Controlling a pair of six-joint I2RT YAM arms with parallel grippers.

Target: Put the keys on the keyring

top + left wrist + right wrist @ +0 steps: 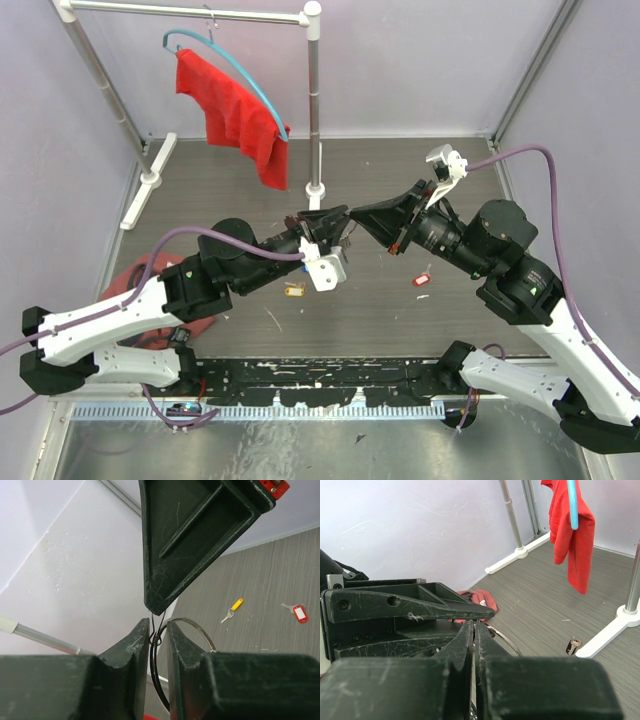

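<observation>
The keyring is a thin wire ring held up in the air between the two arms. My right gripper is shut on its thin wire end, which hooks onto the ring just below the fingertips. My left gripper faces it, jaws a narrow gap apart, and the ring's dark arc runs down between them. From above, both grippers meet nose to nose. A red-tagged key lies on the table right of centre. Another key with a brownish tag lies by the rack's foot.
A yellow-tagged key lies on the table. A small yellowish-tagged key lies under the left arm. A white rack with a red cloth on a blue hanger stands at the back. Another red cloth lies at the left.
</observation>
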